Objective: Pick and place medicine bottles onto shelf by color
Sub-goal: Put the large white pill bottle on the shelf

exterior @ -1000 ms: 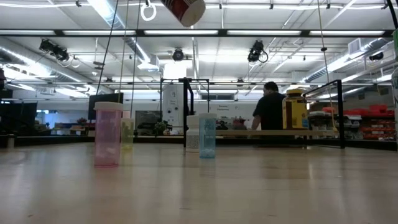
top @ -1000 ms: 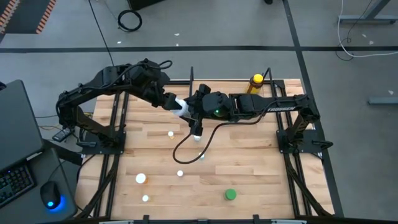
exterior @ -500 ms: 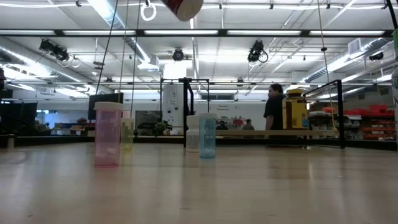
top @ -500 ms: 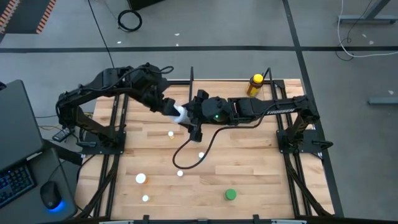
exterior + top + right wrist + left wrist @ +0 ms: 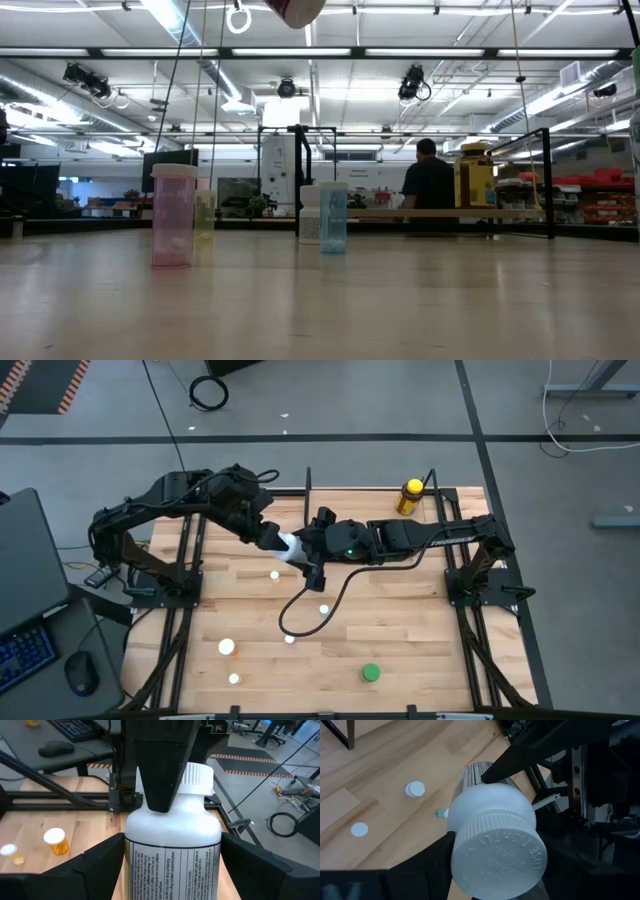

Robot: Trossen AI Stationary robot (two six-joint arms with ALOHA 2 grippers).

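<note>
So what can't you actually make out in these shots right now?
- White bottle: label print cut off by the picture's edge in the right wrist view, too small from above.
- Right gripper: its fingertips show at both sides of the bottle, but real contact is unclear.
- Shelf: low view shows it edge-on; the plank's top is hidden.
- Low view: both grippers lie above the frame.

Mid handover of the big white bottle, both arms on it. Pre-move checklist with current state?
1. Left gripper on the cap end of the white bottle: ok, fingers on both sides of the neck.
2. Right gripper around the bottle's body: ok on position; whether its fingers press the label, cannot tell.
3. Bottle lifted off the table: ok, held in the air.
4. Cap on the bottle: ok.
5. Yellow bottle at the far edge, out of the way: ok.
6. Small bottles on the table, such as the green one: ok, standing apart.
</note>
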